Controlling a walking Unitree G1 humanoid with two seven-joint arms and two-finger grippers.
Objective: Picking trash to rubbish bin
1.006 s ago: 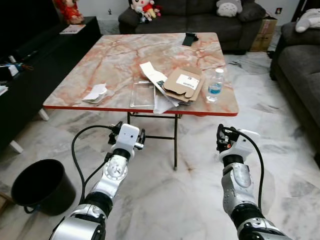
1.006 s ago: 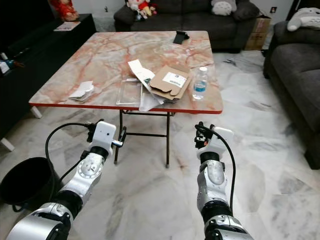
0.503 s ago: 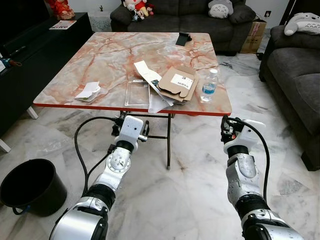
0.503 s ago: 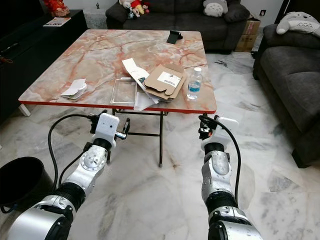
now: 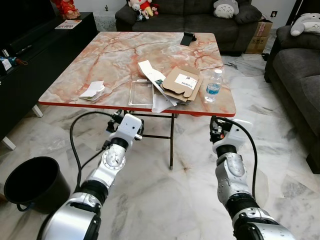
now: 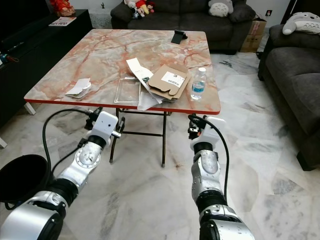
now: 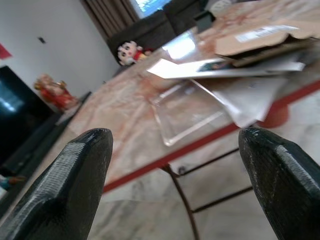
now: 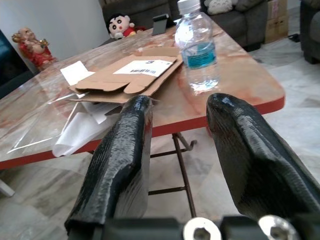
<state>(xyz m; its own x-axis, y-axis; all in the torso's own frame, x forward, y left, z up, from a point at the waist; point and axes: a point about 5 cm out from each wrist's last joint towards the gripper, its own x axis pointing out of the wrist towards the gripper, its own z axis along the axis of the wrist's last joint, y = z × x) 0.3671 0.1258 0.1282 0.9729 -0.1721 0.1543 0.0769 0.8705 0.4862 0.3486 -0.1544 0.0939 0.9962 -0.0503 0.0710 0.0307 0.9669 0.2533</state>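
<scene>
All on the table (image 5: 115,55), found the trash: a flattened cardboard (image 5: 182,82) with a white label, lying on a loose pile of papers (image 5: 152,74) near the front edge. Noted a clear tray (image 5: 142,93) just beside the pile, on the robot's left, flat on the top. Saw a bottle (image 5: 214,86) with a blue label upright at the front right corner, just beside the cardboard. Found a crumpled wad (image 5: 93,91) well apart from the pile, near the front left edge. Made out a small black thing (image 5: 188,38) at the far edge, too small to tell what.

Placed the left gripper (image 7: 175,142) low before the table's front edge, below the tray, fingers spread wide with nothing between them. Placed the right gripper (image 8: 182,102) likewise before the front edge, below the bottle's corner, fingers apart and bare, aimed at the bottle and cardboard. Touched nothing with either.

Spotted the bin (image 5: 35,182), black and round, on the floor (image 5: 165,200) at the robot's left, well apart from the table. Beyond the table, noted a dark sofa (image 5: 190,15) with plush toys, a brown box (image 5: 260,36) at its right end, and a black cabinet (image 5: 30,65) along the left.
</scene>
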